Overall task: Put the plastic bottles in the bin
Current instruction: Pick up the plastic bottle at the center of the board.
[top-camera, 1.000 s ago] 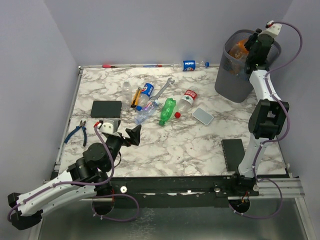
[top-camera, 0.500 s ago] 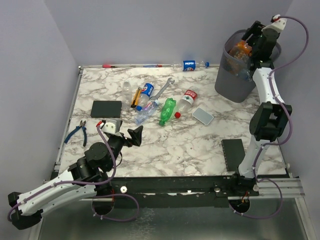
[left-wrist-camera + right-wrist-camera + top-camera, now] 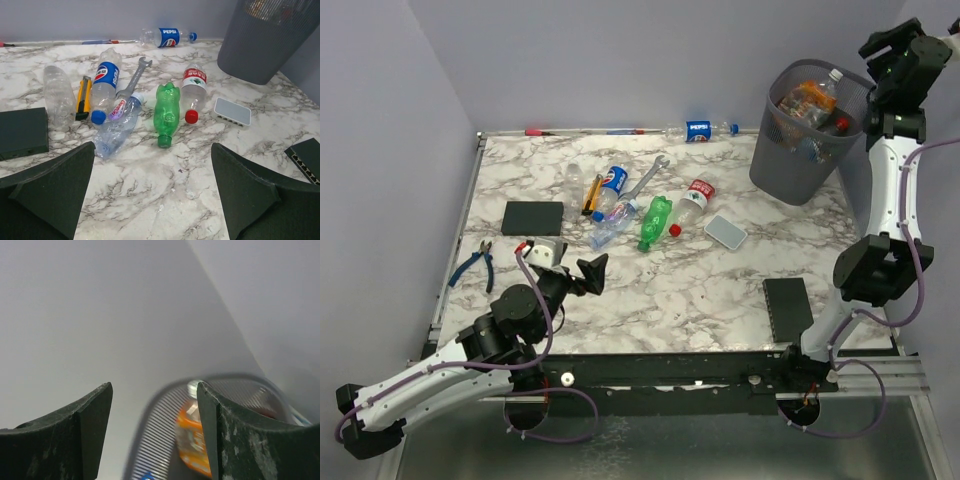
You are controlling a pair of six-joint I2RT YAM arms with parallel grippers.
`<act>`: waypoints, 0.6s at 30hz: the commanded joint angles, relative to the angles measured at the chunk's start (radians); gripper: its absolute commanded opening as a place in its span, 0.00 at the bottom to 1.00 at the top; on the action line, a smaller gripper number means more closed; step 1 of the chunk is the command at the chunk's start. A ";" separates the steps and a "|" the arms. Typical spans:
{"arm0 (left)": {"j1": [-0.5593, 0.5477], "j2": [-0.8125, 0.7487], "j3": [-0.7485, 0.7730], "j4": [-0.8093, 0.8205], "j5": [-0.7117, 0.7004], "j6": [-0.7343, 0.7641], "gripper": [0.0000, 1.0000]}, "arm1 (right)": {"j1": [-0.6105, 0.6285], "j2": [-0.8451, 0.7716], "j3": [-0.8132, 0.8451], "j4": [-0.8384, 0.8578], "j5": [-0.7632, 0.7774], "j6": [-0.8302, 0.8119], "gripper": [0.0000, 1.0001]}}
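Top view: the right gripper (image 3: 876, 46) has lifted clear of the bin (image 3: 798, 160) and swung off to about 2 o'clock of its rim, jaws parted and holding nothing; the orange bottle (image 3: 807, 98) it carried a second ago now lies inside on the pile. That is one more bottle delivered, though the job looks roughly half done: a cluster of plastic bottles (image 3: 620, 205) lies mid-table, with a lone Pepsi bottle (image 3: 698, 129) against the far edge. The left gripper (image 3: 588, 270) hovers well above the table at the near left, the cluster at about 1 o'clock from it and well apart

Left wrist view: the left gripper (image 3: 150, 165) stands wide open and empty. The green bottle (image 3: 165, 112) lies dead ahead at 12 o'clock, cap towards the fingers, flanked by a red-capped bottle (image 3: 192, 90) and a crushed clear one (image 3: 117, 130); a wrench (image 3: 134, 77) lies among them. The bin (image 3: 265, 47) rises at 1 o'clock

Right wrist view: the right gripper (image 3: 154, 387) frames bare wall, fingers apart with nothing between them. The bin's rim (image 3: 165, 389) and the orange bottle (image 3: 192, 437) show below at 5 o'clock, apart from the fingers
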 commanded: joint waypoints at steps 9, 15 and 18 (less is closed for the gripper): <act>-0.001 0.065 -0.001 -0.025 0.013 -0.021 0.99 | -0.018 -0.121 -0.286 0.081 -0.209 0.118 0.68; -0.001 0.190 0.015 -0.025 -0.101 -0.051 0.99 | 0.147 -0.241 -0.270 0.135 -0.201 0.141 0.68; 0.003 0.298 0.059 -0.060 -0.162 -0.126 0.99 | 0.279 -0.377 -0.457 0.208 -0.215 0.172 0.68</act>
